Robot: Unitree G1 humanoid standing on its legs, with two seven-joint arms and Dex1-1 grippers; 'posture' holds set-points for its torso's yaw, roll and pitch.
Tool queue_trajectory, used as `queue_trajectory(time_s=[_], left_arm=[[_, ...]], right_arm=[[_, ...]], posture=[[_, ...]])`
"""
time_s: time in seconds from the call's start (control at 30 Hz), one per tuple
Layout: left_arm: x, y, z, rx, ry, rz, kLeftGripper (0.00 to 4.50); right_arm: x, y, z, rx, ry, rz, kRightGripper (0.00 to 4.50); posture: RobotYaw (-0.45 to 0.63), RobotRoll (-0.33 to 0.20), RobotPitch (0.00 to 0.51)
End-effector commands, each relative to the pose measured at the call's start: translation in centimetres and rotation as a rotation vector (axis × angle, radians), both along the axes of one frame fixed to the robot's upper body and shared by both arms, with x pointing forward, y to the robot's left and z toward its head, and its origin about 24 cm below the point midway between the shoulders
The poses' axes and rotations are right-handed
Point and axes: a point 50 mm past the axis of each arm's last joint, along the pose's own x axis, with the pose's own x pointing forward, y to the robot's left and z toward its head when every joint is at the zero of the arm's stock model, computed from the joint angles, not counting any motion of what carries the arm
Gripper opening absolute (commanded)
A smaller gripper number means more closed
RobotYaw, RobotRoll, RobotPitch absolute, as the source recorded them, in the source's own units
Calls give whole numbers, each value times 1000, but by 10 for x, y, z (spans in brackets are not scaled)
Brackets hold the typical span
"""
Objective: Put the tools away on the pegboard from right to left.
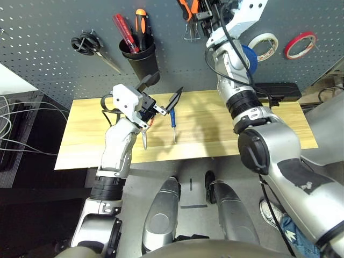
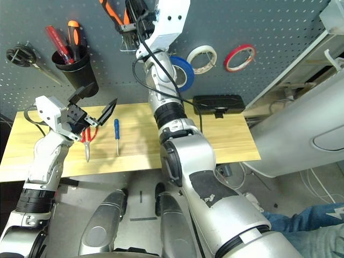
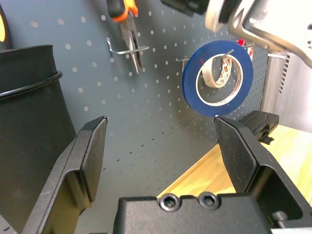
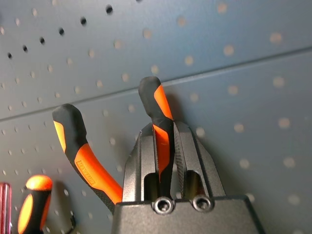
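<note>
High on the dark grey pegboard [image 1: 54, 43], my right gripper [image 4: 164, 127] is shut on one handle of the orange-and-black pliers [image 4: 85, 163]. The pliers' nose [image 3: 130, 46] sits in a metal hook. To their right the blue tape roll [image 1: 248, 56] hangs on a peg. My left gripper [image 1: 164, 91] hovers open and empty above the wooden table [image 1: 226, 129], pointing at the board. Just beneath it lie the red-handled scissors [image 2: 86, 140] and the small blue-handled screwdriver [image 2: 116, 134], side by side.
A black cup [image 1: 138, 56] holding screwdrivers hangs on the board, with black-handled scissors [image 1: 88, 45] to its left. White tape [image 1: 264, 44] and red tape [image 1: 300, 44] hang at the right. A black box [image 1: 279, 91] sits at the table's back right. Cables [image 1: 16, 123] trail off the left.
</note>
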Motion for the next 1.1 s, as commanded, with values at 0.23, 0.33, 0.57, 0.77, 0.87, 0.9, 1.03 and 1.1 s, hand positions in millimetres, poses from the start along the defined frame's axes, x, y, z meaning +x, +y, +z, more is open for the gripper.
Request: queue_trajectory(time_s=[0.23,0.33,0.57,0.77,0.87,0.9,1.03,1.1], left_arm=[[-4,-1,-7,5,27,-4,4500],[-3,-1,-8,6,28,-4,4500],[-2,-2,-8,7,30,-9,4500],[-1,-2,-8,8,31,-10,4500],[-1,-2,-8,12,34,-15,4500],[-1,-2,-8,14,35,-16,4500],[0,-3,-10,26,43,-25,4500],[0,-3,-12,41,53,-31,4500]], right_arm=[[0,0,-14,-46,13,-29,260],[1,-1,-19,-63,25,-43,260],[2,-5,-22,-49,38,-58,990],[-3,-9,-19,-24,1,-52,2992],[-11,-12,-20,-34,-37,-29,4014],[-15,-12,-21,-45,-40,-12,4377],[-30,-15,-28,-86,-26,70,4444],[-37,-17,-31,-113,-18,109,4444]], posture=[[276,0,289],[274,0,288],[270,0,288],[264,0,287],[262,0,288],[259,0,288],[254,0,289],[249,0,289]])
